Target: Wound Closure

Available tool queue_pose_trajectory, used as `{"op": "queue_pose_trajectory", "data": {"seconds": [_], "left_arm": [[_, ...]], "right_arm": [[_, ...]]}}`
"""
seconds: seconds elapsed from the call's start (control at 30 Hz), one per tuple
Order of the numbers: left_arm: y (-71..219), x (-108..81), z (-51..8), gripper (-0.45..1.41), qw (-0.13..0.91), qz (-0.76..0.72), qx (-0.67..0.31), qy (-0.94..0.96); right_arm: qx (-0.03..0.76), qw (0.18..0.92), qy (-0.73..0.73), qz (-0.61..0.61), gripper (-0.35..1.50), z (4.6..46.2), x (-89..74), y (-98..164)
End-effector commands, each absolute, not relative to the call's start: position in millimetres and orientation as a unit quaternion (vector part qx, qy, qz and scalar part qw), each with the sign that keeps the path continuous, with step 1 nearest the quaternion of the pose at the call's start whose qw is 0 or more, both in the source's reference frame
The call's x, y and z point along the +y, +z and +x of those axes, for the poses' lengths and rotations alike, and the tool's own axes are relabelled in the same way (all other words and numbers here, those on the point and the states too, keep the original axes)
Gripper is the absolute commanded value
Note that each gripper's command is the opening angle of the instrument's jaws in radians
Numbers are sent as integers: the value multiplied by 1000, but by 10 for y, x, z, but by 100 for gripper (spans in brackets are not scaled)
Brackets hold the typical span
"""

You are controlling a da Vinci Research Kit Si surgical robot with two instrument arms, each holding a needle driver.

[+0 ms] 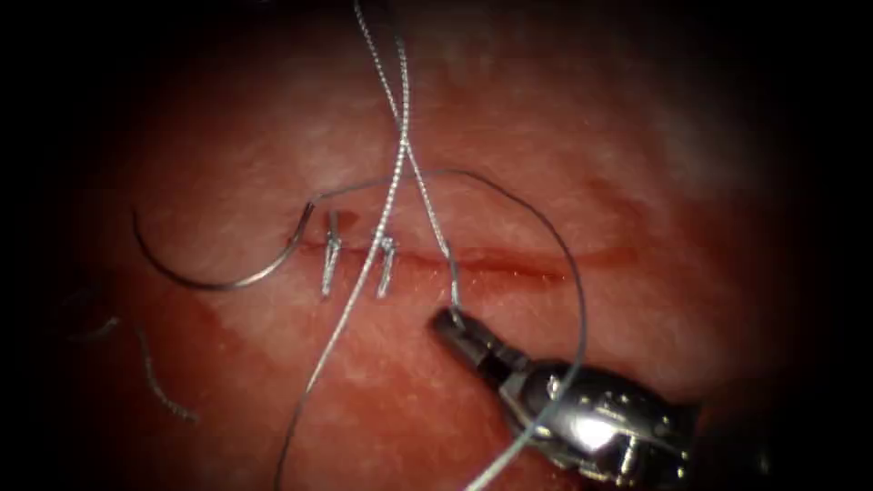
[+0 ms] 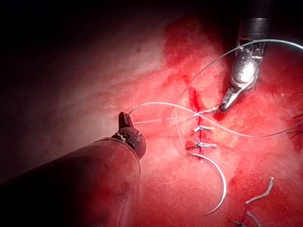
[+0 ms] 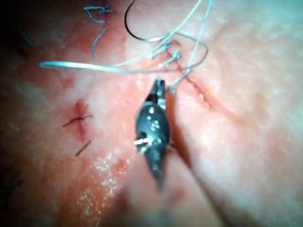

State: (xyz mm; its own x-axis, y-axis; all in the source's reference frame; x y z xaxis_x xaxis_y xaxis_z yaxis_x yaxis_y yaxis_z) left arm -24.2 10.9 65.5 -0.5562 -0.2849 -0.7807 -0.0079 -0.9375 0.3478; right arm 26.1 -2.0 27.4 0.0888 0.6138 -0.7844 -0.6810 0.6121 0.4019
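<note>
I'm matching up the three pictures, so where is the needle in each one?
Endoscope: needle lies free on the tissue, left of the stitches.
Left wrist: needle curves away from the end stitch; left pincer grips thread.
Right wrist: needle arcs beyond the stitches; right pincer grips thread.
Shared landmark: the two stitches across the cut.

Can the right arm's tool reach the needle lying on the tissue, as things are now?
Probably not directly. The right tool is shut on the thread, below the cut. The needle lies free on the tissue at the cut's left end, with two stitches and crossing thread between.
</note>
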Motion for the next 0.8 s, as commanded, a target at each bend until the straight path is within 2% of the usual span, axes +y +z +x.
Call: {"op": "queue_pose_trajectory", "data": {"seconds": [0.03,0.8], "left_arm": [[663,106,-246,-45,75,465,-162,-867],[683,157,-245,-45,55,454,-188,-869]], "right_arm": [[513,739,436,-31,-35,267,-40,275],[516,760,395,-17,-35,279,-125,269]]}}
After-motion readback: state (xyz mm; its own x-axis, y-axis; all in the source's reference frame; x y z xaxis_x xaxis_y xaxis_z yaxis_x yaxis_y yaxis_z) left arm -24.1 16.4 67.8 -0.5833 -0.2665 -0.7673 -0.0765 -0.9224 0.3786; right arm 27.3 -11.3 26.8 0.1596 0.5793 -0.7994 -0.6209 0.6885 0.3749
